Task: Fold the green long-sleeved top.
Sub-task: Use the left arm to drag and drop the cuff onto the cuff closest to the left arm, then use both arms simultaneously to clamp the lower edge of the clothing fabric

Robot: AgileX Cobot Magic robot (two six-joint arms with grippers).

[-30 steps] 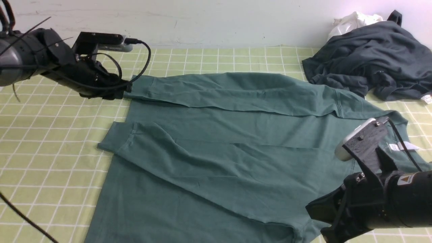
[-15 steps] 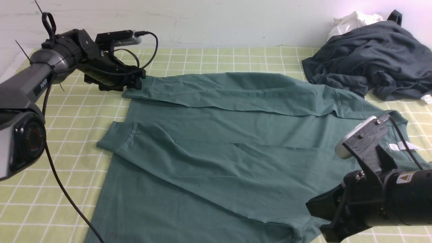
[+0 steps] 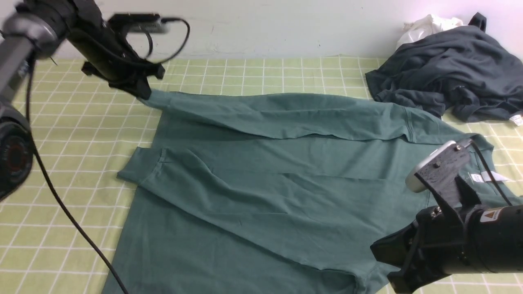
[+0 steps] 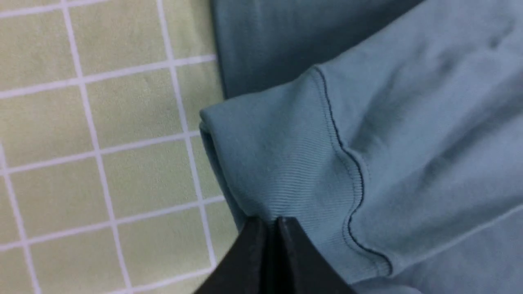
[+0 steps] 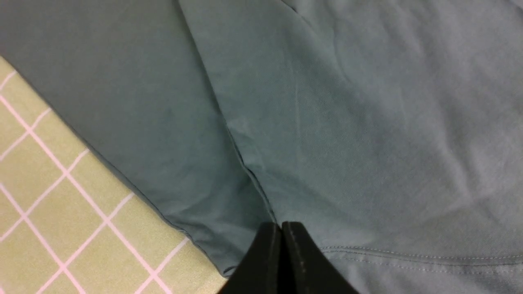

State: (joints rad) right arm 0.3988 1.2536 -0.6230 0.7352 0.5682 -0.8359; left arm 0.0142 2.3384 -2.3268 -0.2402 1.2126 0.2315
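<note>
The green long-sleeved top [image 3: 265,183] lies spread on the checked tablecloth, neck and white label [image 3: 488,176] to the right. Its near sleeve [image 3: 184,175] is folded across the body. My left gripper [image 3: 145,94] is shut on the ribbed cuff [image 4: 286,163] of the far sleeve [image 3: 286,114] and holds that end raised off the table. In the left wrist view the jaws [image 4: 271,220] pinch the cuff's edge. My right gripper [image 3: 392,281] is shut and low over the top's near right edge. Its tips [image 5: 281,224] sit at a fold in the fabric [image 5: 347,122]; whether they pinch it does not show.
A charcoal-grey garment [image 3: 449,69] is heaped at the back right, with a small white cloth [image 3: 427,25] behind it. A pale wall stands just behind the table. The green checked tablecloth [image 3: 61,163] shows bare on the left, crossed by the left arm's black cable [image 3: 73,220].
The left gripper closed on the far sleeve's cuff and rose with it, lifting that end of the sleeve. The right arm has not moved.
</note>
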